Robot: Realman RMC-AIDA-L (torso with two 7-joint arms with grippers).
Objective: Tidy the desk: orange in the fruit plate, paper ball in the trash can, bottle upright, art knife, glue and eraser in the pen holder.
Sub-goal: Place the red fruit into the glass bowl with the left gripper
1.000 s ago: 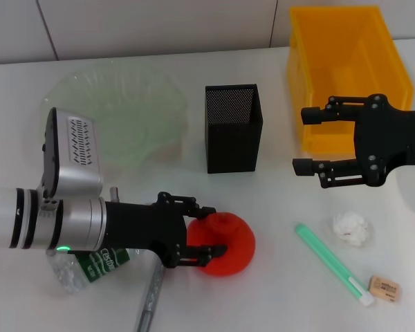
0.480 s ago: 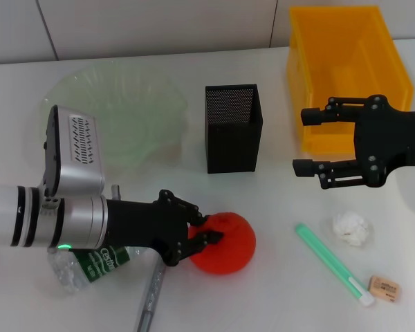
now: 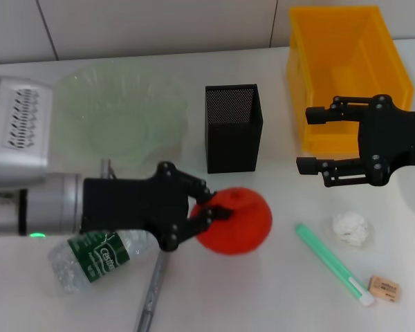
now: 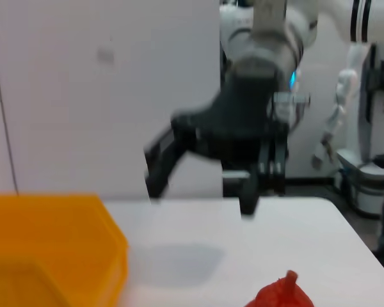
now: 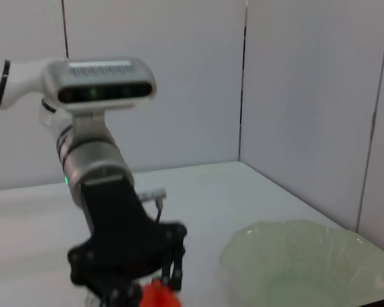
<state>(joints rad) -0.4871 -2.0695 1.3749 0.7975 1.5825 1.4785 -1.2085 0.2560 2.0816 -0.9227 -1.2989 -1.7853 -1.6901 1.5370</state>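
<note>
Orange [image 3: 236,221] (round, glossy) clamped in left gripper [image 3: 206,213]; right gripper [image 3: 306,140] spread, idle.

there is one orange [image 3: 235,221], one crumpled paper ball [image 3: 350,228], one plastic bottle [image 3: 90,259] lying on its side, and one eraser [image 3: 386,288]. one green glue stick [image 3: 332,261] lies on the white table [image 3: 263,304], and one grey art knife [image 3: 150,294] lies near the front edge. there is one black mesh pen holder [image 3: 233,127], one pale green fruit plate [image 3: 121,111] and one yellow bin [image 3: 346,69]. two grippers are in view: one left gripper [image 3: 207,214] and one right gripper [image 3: 306,142]. that makes six loose items and three containers.
</note>
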